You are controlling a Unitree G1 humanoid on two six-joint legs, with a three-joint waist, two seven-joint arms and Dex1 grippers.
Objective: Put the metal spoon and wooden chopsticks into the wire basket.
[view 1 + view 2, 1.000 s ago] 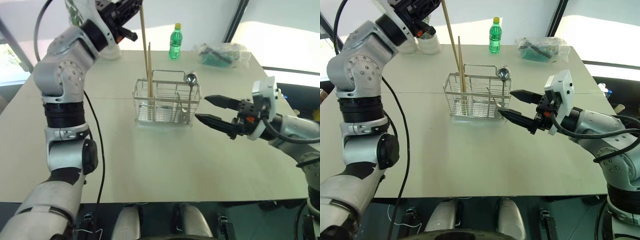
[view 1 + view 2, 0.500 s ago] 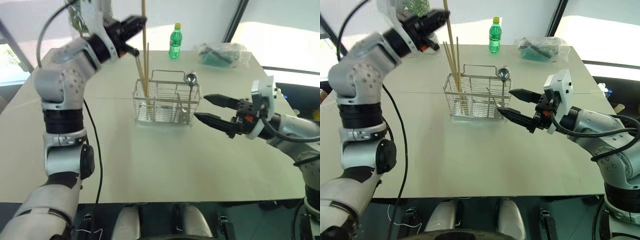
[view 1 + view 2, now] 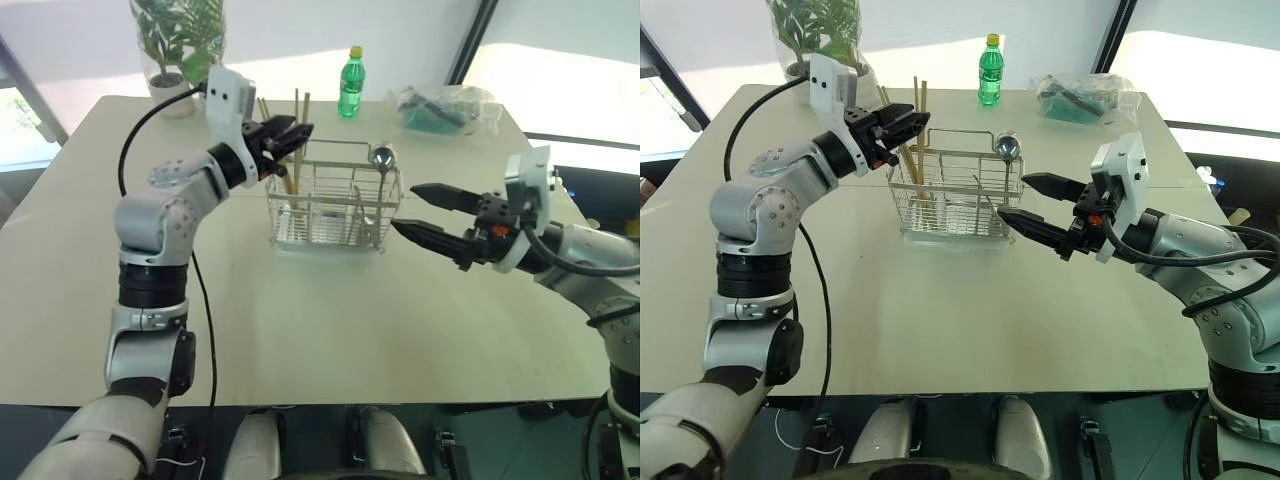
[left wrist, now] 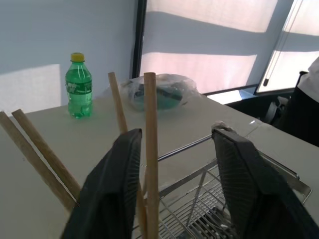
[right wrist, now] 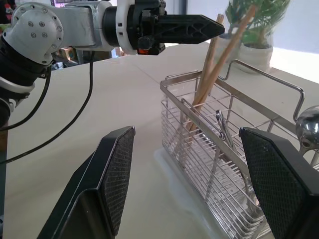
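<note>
The wire basket (image 3: pixel 335 208) stands mid-table. Several wooden chopsticks (image 3: pixel 298 112) lean upright in its left end, sticking out well above the rim. In the left wrist view one chopstick (image 4: pixel 151 149) rises just inside one finger (image 4: pixel 117 189). My left gripper (image 3: pixel 291 136) hovers open at the chopstick tops, level with the basket's handle. The metal spoon (image 3: pixel 381 157) stands in the basket's right end, bowl up. My right gripper (image 3: pixel 403 207) is open just right of the basket, pointing at it with nothing between its fingers (image 5: pixel 109 184).
A green bottle (image 3: pixel 350 83) and a clear bag with dark contents (image 3: pixel 440 106) sit at the table's far side. A potted plant (image 3: pixel 180 40) stands at the far left corner. The near half of the table (image 3: pixel 330 330) is bare.
My left arm came down, lowering the chopsticks into the basket's left end, and its gripper opened off them. The right arm stayed where it was.
</note>
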